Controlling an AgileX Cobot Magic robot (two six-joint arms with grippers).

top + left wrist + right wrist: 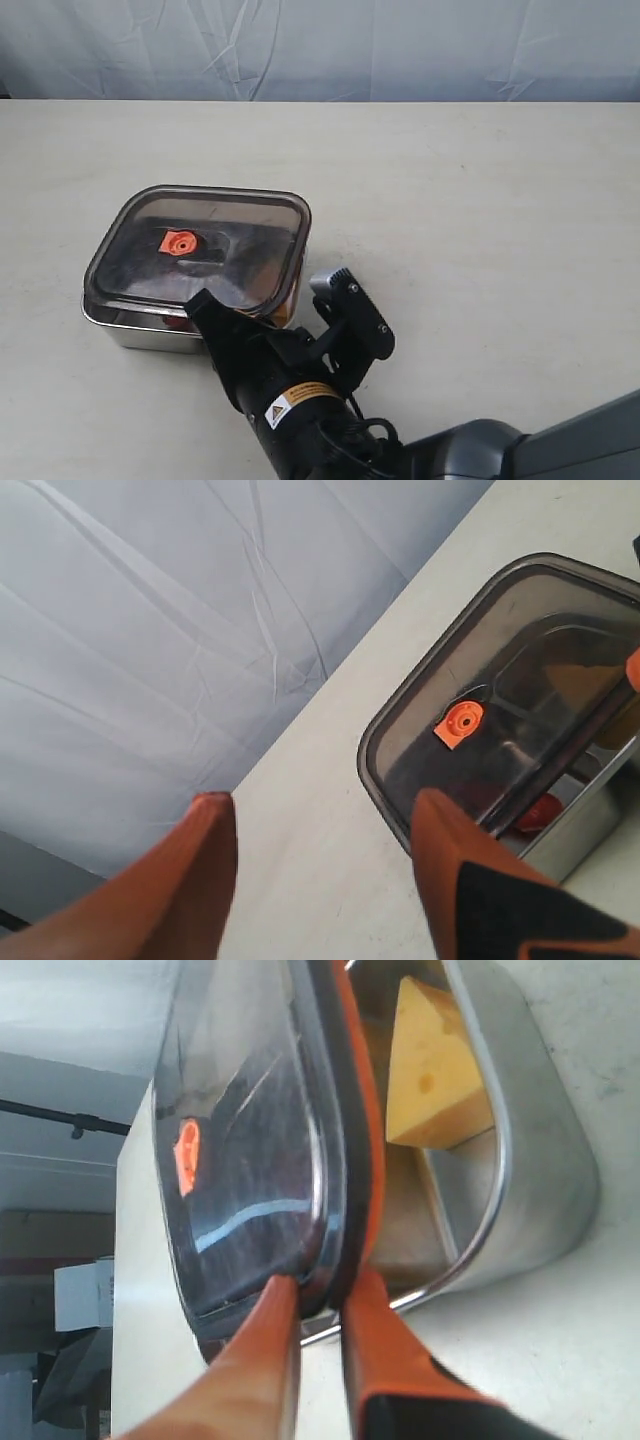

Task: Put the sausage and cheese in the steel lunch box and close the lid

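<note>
The right pincer (318,1295) is pinching the rim of the lid (250,1160), one finger on top and one under the orange seal. I think it holds the edge so it can lift the lid open. The lid hangs tilted over the steel lunch box (540,1160), not shut. The cheese (430,1070) sits inside. A red bit under the lid is likely the sausage (538,812). The under finger may block the rim. The left pincer (322,810) is spread wide, holding nothing.
</note>
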